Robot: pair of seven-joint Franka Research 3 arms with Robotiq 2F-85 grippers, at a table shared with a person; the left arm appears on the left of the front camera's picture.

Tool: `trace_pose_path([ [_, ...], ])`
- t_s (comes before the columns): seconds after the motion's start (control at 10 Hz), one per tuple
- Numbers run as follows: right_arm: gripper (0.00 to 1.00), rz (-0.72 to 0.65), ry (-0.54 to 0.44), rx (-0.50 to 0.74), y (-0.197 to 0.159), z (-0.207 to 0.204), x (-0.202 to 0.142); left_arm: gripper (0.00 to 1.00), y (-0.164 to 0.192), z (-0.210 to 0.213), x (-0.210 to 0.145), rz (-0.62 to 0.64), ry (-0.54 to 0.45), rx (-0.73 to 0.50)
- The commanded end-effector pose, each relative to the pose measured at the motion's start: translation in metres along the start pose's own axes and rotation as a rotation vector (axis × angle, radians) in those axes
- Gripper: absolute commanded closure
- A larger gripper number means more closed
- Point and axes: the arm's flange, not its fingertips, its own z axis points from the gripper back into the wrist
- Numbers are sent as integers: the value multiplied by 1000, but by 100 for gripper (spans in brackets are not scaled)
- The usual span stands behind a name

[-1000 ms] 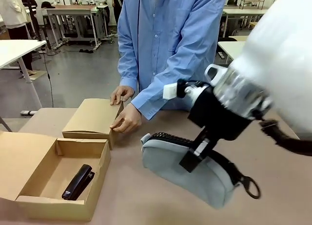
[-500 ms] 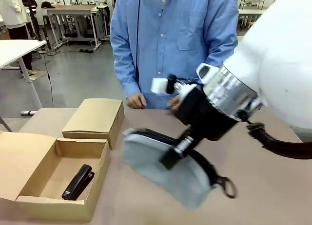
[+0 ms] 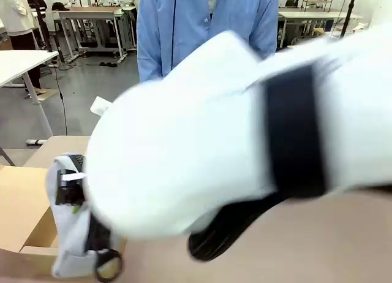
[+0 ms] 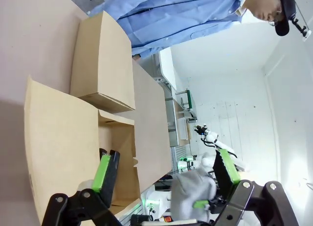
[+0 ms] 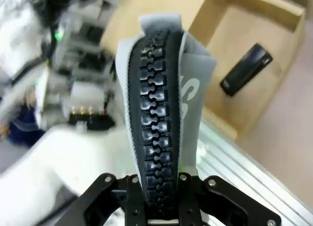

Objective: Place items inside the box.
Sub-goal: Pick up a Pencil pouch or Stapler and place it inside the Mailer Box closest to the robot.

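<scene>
Grey pouch [image 5: 156,113] in right hand [image 5: 157,182], box [image 3: 21,203] behind blurred arm [image 3: 202,142].

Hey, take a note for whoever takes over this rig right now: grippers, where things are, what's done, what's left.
Left gripper: open, empty.
Right gripper: shut on the light grey zip pouch, gripped at its zipper, in the air near the open cardboard box.
Done: one black stapler lies in the box.
Left: lower the pouch into the box, release it, then pack any remaining items.
</scene>
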Motion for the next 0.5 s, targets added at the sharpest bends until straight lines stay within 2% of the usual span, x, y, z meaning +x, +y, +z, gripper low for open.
trace_pose_path([
  [0.0,93,-98,-201,-160,9,-39,24,0,-1,-1,-1,-19,-14,-26],
  [0.1,93,0,0,0,0,0,0,0,-1,-1,-1,-19,-14,-26],
  [0.3,93,0,0,0,0,0,0,0,-1,-1,-1,-19,-14,-26],
  [0.4,93,-53,-69,-26,-12,-26,7,0,-1,-1,-1,-19,-14,-26],
])
